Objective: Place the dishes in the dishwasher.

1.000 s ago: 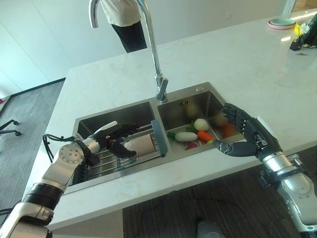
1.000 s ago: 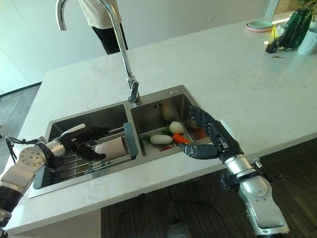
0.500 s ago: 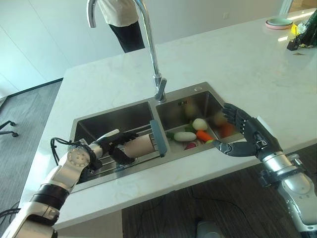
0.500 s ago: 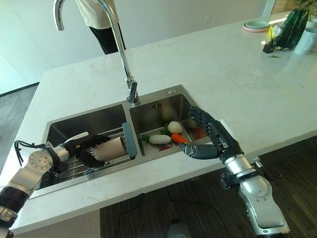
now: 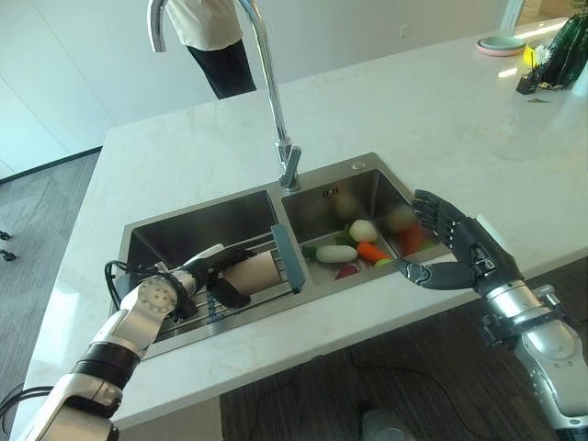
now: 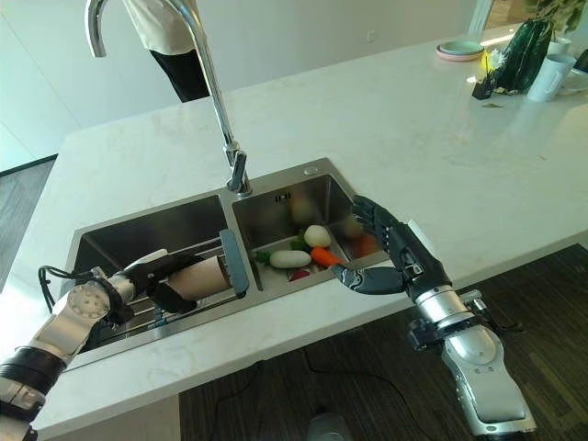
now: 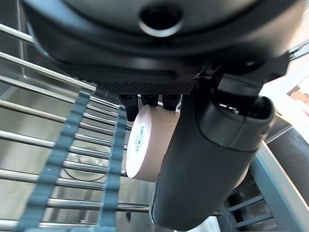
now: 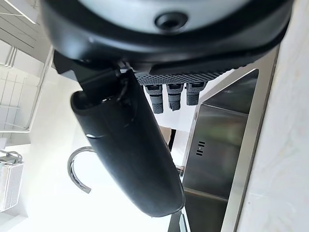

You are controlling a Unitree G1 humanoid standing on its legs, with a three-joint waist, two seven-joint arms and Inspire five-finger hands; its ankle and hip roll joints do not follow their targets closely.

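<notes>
Your left hand (image 5: 213, 276) was open round the cup (image 5: 254, 271) lying on the sink (image 5: 197, 213) rack; your right hand (image 5: 457, 250) hovered spread at the sink's right edge.

head pair: my two eye views look steeply down from above the counter edge onto the double sink (image 5: 367, 184) and white countertop (image 5: 441, 119); both share the faucet (image 6: 207, 83), both basins and my arms.
offset: right eye sits slightly to the side, same scene shifted.
left wrist: very close, looks along my left hand (image 7: 203, 159) at the wire rack (image 7: 58, 159) and the cup (image 7: 147, 150).
right wrist: close, past my right hand (image 8: 128, 145) toward the sink wall and faucet.
</notes>
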